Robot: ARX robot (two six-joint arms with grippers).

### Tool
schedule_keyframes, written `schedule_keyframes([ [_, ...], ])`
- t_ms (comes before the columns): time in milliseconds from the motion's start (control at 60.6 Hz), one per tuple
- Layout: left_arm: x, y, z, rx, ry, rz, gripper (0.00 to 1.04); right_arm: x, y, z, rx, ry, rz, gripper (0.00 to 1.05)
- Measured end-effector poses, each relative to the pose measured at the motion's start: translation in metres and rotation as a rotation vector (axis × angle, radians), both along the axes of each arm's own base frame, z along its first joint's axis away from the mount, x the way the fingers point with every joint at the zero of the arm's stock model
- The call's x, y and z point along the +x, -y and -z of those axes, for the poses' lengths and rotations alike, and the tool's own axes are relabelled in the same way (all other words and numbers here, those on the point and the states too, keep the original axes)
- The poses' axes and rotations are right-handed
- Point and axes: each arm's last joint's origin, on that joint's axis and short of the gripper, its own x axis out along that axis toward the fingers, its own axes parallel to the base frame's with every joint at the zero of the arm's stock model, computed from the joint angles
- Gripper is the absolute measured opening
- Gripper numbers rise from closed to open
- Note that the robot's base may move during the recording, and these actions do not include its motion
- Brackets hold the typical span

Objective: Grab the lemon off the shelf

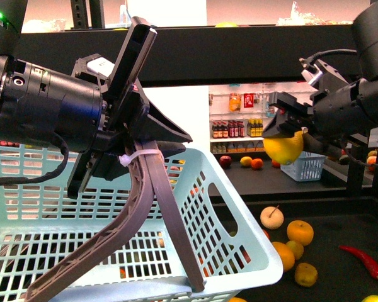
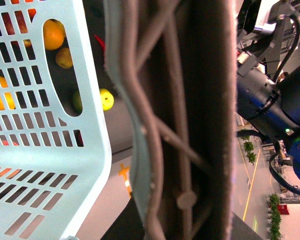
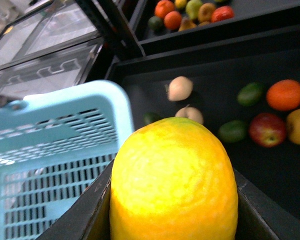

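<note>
The bright yellow lemon point(image 1: 285, 148) hangs in the air at the right, above the shelf's dark tray deck point(image 1: 340, 277). My right gripper point(image 1: 288, 133) is shut on it. In the right wrist view the lemon point(image 3: 174, 182) fills the space between the two black jaws, above the shelf tray point(image 3: 210, 90). My left gripper point(image 1: 133, 141) is shut on the brown basket handle point(image 1: 152, 189) of a pale blue basket point(image 1: 239, 251), held at the left. The handle point(image 2: 175, 125) fills the left wrist view.
Oranges point(image 1: 300, 232), a pale apple point(image 1: 271, 218) and a red chili point(image 1: 364, 260) lie on the deck under the lemon. A small blue basket point(image 1: 304, 166) stands on a farther stand. An upper black shelf beam point(image 1: 239, 50) runs overhead. White wall shelves of bottles point(image 1: 236, 129) are behind.
</note>
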Motion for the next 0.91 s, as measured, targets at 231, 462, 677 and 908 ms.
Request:
schedule_keyframes([
  [231,0.000,0.000,0.000,-0.001,0.000,0.003,0.11,-0.025,-0.053,0.006,0.008,-0.037,-0.133,0.51],
  [462,0.000,0.000,0.000,0.000,0.000,0.000,0.11,-0.038,-0.083,0.025,-0.045,-0.048,-0.188,0.51],
  [677,0.000,0.000,0.000,0.001,0.000,-0.001,0.11,-0.036,-0.080,0.025,-0.047,0.008,-0.177,0.83],
  [908,0.000,0.000,0.001,-0.002,-0.008,0.001,0.11,-0.029,-0.044,0.007,0.014,0.090,-0.133,1.02],
])
